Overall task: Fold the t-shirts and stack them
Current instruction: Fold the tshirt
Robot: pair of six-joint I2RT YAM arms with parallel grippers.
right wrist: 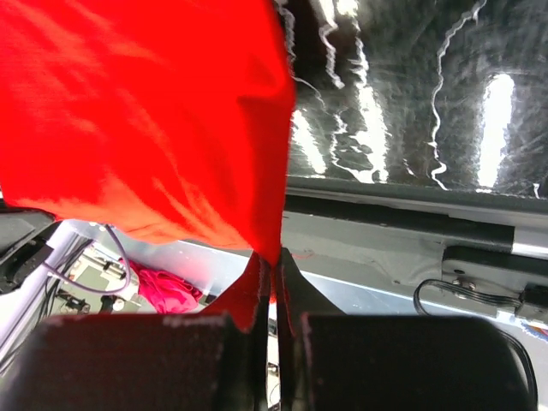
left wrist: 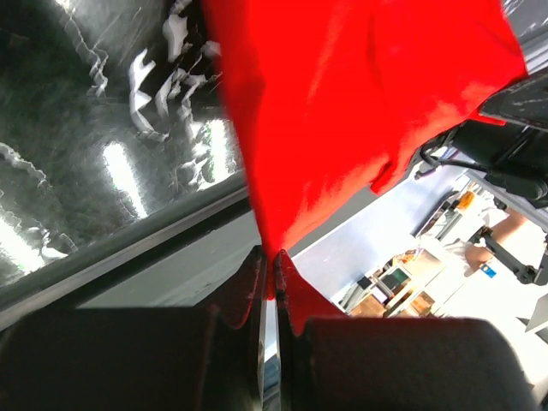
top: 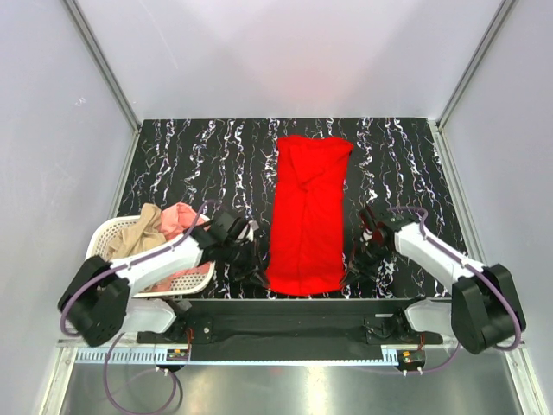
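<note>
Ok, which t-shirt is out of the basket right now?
The bright red cloth t-shirt, lying as a long strip on the black marbled table; the salmon-pink t-shirt and tan-beige t-shirt sit bunched in the white plastic basket.

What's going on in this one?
The red shirt lies on the table as a long strip. The left gripper and right gripper are each shut on a near corner of it. A pink shirt and a tan shirt sit in the basket at the left.
</note>
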